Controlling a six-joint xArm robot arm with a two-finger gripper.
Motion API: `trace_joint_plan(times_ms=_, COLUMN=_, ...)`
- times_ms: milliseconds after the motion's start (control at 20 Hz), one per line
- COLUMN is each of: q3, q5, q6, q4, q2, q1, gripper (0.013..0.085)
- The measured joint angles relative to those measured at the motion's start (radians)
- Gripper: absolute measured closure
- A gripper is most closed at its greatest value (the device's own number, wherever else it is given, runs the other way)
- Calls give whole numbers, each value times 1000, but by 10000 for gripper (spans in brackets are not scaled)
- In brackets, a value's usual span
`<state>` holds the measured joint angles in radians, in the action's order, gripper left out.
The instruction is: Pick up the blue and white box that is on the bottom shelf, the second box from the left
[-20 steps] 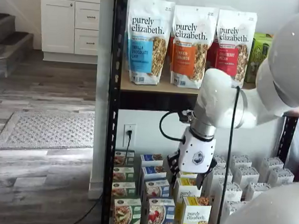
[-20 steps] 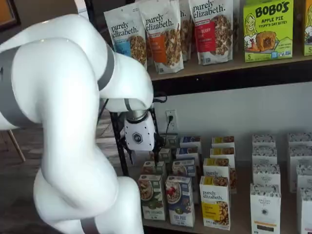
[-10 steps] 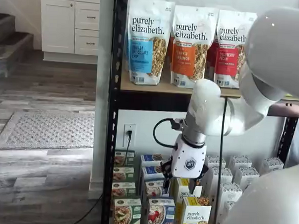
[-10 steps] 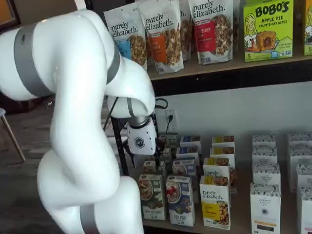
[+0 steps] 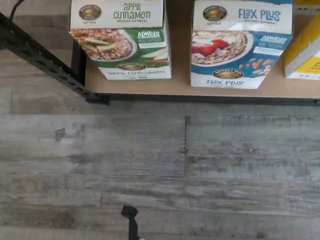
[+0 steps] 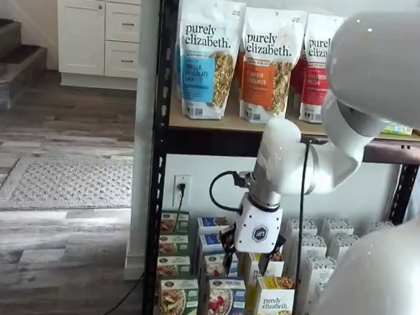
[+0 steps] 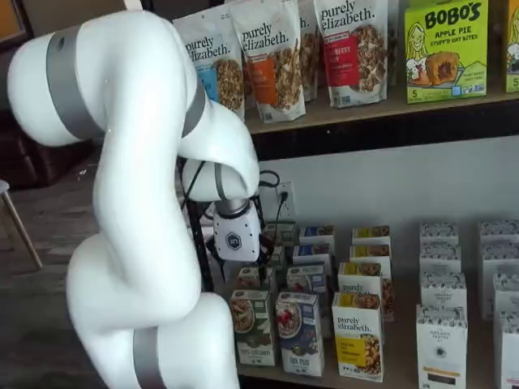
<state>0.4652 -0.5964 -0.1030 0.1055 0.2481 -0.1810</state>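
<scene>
We judge the blue box (image 7: 298,332) a light, crushable carton, so our wide-open claw (image 6: 248,262) should pinch its side panels gently.

even, soft indoor light, no glare; the white arm (image 7: 138,203) is brightly lit and slightly soft, the wrist view mildly blurred.
</scene>
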Motion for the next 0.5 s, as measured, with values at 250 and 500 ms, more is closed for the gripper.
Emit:
trace_joint_plan(times_ms=250, q3=17, q5=43, q6=-11, q4=-12, q2=-55, q1=-4, gripper=130)
trace_joint_plan(times_ms=500, q3=27, q5=76, q6=3, q4=-3, q2=-89, q1=1, gripper=130)
